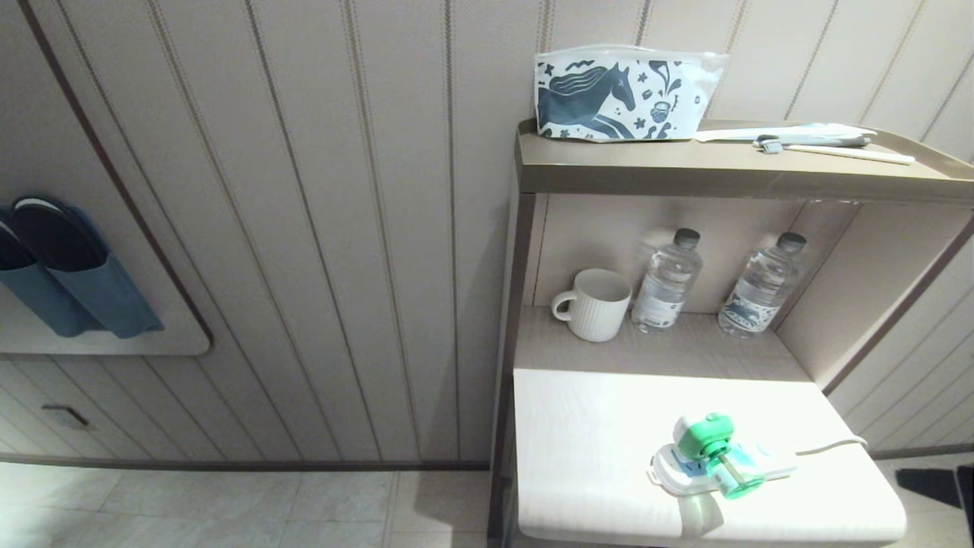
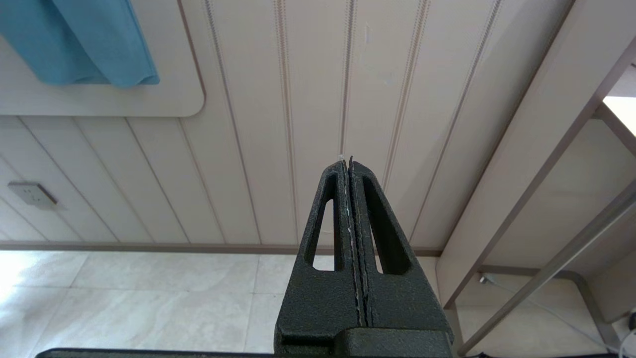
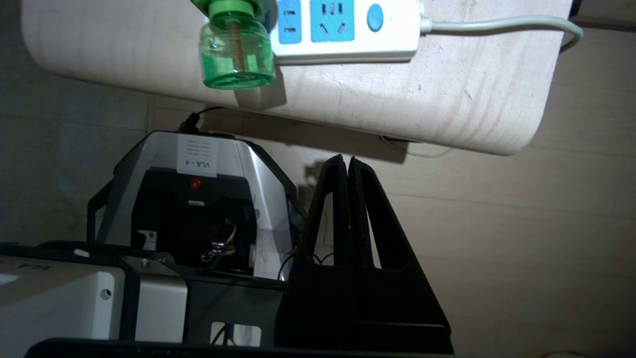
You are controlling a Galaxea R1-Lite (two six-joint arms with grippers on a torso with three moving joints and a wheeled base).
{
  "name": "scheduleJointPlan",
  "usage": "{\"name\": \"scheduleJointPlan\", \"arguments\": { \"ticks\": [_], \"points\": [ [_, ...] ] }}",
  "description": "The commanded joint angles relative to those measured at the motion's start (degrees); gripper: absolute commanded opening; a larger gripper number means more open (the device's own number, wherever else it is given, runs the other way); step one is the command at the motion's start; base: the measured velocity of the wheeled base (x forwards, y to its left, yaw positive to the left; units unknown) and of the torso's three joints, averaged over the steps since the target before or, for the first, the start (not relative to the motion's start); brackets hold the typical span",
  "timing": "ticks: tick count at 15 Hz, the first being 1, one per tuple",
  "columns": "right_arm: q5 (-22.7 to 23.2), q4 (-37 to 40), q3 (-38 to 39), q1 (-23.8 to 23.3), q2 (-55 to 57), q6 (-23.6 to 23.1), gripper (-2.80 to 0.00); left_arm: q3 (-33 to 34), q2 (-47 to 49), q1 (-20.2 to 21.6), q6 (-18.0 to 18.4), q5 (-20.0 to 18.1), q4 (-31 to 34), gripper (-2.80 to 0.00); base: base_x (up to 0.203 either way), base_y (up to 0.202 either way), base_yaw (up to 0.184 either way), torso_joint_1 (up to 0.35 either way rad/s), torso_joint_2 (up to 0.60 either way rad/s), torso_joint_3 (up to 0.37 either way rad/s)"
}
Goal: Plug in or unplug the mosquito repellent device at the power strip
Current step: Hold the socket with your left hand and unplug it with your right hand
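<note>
Right wrist view has the right gripper (image 3: 348,161) clenched on nothing, its two black fingers pressed flat together, down below the front lip of the white table (image 3: 447,109). Up on that table lies the power strip (image 1: 689,466), and the mosquito repellent device (image 1: 715,450) sits plugged into its end, green bottle tilted toward the table edge. The left gripper (image 2: 349,161) is likewise clamped empty, facing the panelled wall (image 2: 298,99).

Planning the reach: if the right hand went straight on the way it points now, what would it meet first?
Probably the rounded front edge of the white table, right of the power strip. The right hand is shut; depth is unclear.
</note>
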Motion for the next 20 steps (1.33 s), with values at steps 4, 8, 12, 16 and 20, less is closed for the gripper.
{"name": "scheduleJointPlan", "arguments": {
  "ticks": [4,8,12,16,20],
  "points": [
    [-3.8,0.1,2.8,0.1,0.7,0.3,-2.8,-0.1,0.0,0.0,0.0,0.0,0.1,-2.8,0.0,0.0,0.0,0.0,0.0,0.0],
    [-3.5,-0.1,2.4,0.5,2.5,0.0,-2.8,-0.1,0.0,0.0,0.0,0.0,0.2,-2.8,0.0,0.0,0.0,0.0,0.0,0.0],
    [-3.2,-0.1,1.2,6.6,8.3,-0.1,-2.8,-0.1,0.0,0.0,-0.1,0.0,0.2,-2.8,0.0,0.0,0.0,0.0,0.0,0.0],
    [-3.3,-0.2,-3.0,11.4,16.2,1.3,0.0,-0.2,0.0,0.0,-0.1,-0.1,0.4,-2.8,0.0,0.0,0.0,0.0,0.0,0.0],
    [-3.4,-0.4,-7.3,12.0,19.3,1.3,0.0,-0.2,0.0,0.0,-0.1,-0.1,0.4,-2.8,0.0,0.0,0.0,0.0,0.0,0.0]
  ]
}}
